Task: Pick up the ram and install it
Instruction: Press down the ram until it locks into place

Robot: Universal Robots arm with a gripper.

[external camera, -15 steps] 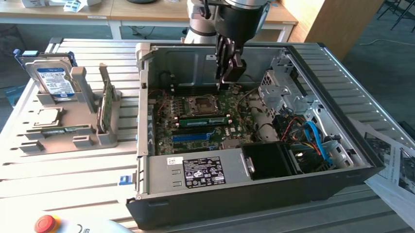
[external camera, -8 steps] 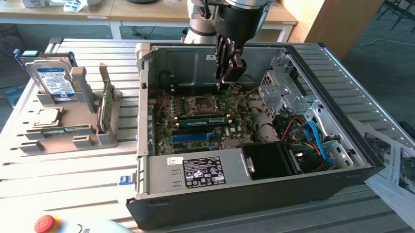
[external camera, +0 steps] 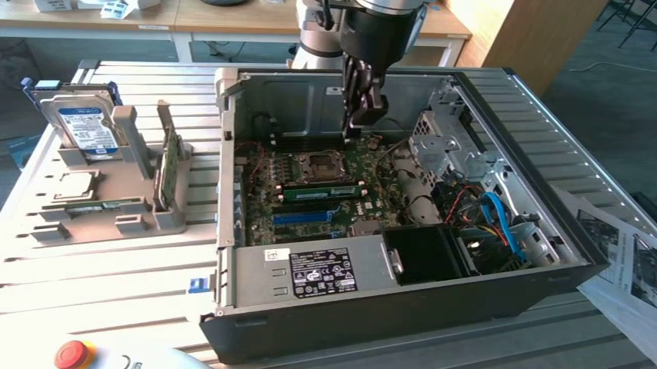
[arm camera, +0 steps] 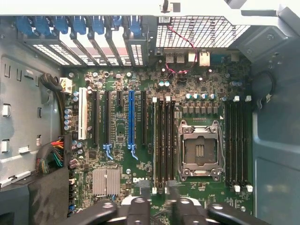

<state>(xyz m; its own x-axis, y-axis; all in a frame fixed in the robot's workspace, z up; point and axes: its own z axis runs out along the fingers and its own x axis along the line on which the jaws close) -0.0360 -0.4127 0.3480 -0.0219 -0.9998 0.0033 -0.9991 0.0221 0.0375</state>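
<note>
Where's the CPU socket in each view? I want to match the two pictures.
Exterior view: CPU socket, the silver frame near the middle of the picture, beyond the blue slot.
Wrist view: CPU socket, the silver frame between two banks of black memory slots.
Shared landmark: the long blue slot.

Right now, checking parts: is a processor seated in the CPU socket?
No, the CPU socket lies bare, its contacts exposed.
</note>
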